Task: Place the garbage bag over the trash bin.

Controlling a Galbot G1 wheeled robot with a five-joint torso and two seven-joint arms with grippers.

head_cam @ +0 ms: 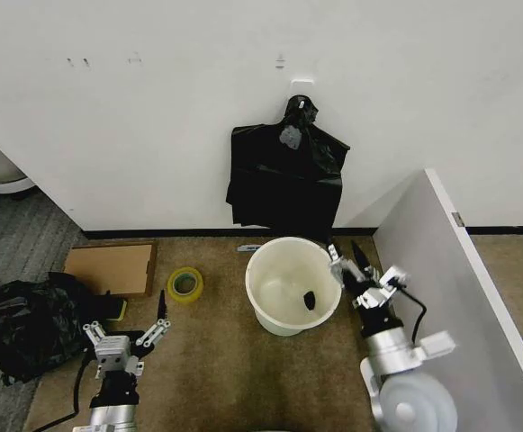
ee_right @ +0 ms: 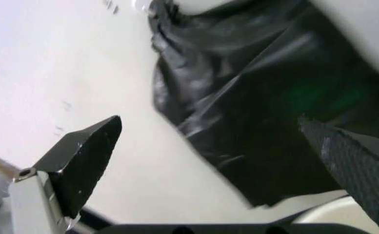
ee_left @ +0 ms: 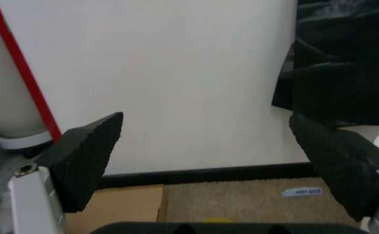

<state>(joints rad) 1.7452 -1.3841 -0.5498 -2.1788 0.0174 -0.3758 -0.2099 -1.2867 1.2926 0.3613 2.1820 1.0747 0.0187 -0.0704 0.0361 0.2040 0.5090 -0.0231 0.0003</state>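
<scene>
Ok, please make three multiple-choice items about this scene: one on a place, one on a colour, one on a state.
1. Where does the yellow tape roll lie?
A. inside the trash bin
B. on the carpet between the cardboard sheet and the trash bin
C. on the grey partition

2. What colour is the trash bin?
A. white
B. blue
C. black

3. How do the fingers of the left gripper stand?
A. shut on a bag
B. shut on nothing
C. open, holding nothing

Key: 1 B, the roll sits on the floor with the cardboard sheet on one side and the bin on the other. 2 A, its wall and rim are white. 3 C, the left wrist view shows both fingers wide apart with only wall between them.
</scene>
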